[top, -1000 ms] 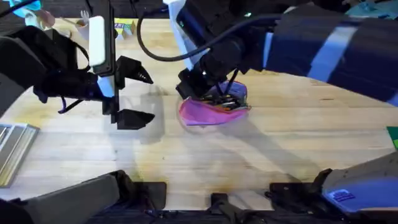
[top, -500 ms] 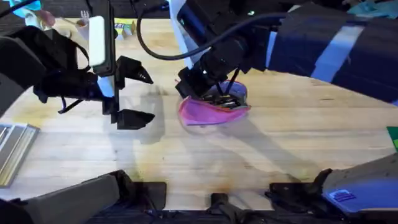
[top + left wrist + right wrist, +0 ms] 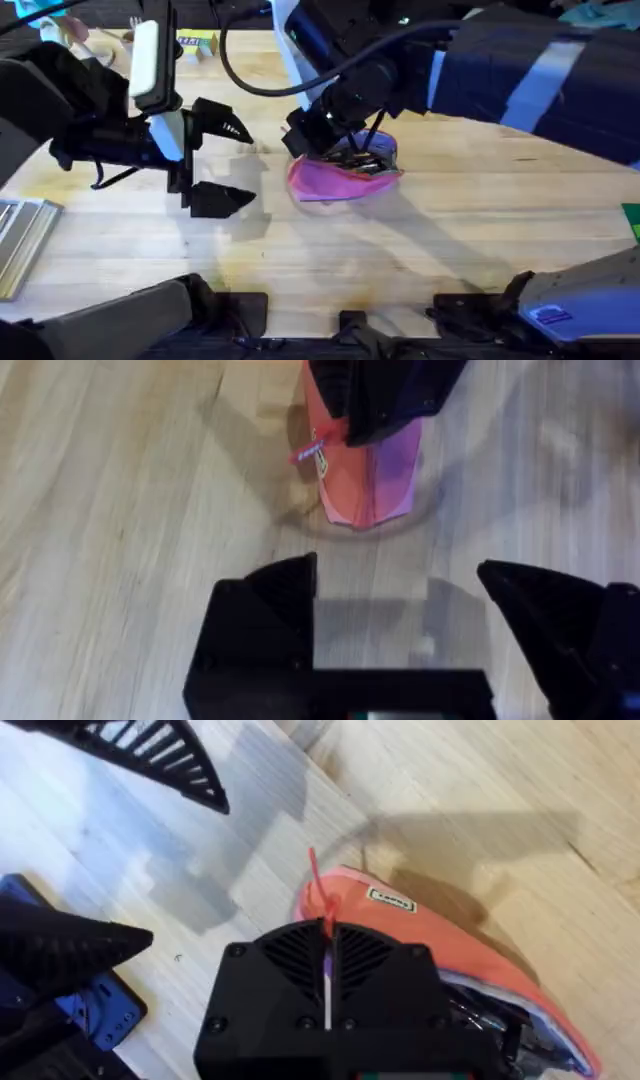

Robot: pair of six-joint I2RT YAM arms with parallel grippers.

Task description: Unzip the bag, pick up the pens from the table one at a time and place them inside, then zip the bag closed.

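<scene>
Jaws: the left gripper [image 3: 222, 165] is spread wide and empty; the right gripper [image 3: 318, 135] is pinched on the pull tab [image 3: 318, 898].
The bag [image 3: 335, 178] is seen mid-table [image 3: 420, 260], just beside the left gripper.

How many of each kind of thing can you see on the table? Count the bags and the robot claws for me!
Pink bag: 1
Robot claws: 2, the left claw open over the table, the right claw shut on the bag's zipper pull
Pens: dark things poke out of the bag, too hidden to count
Total: 3
</scene>
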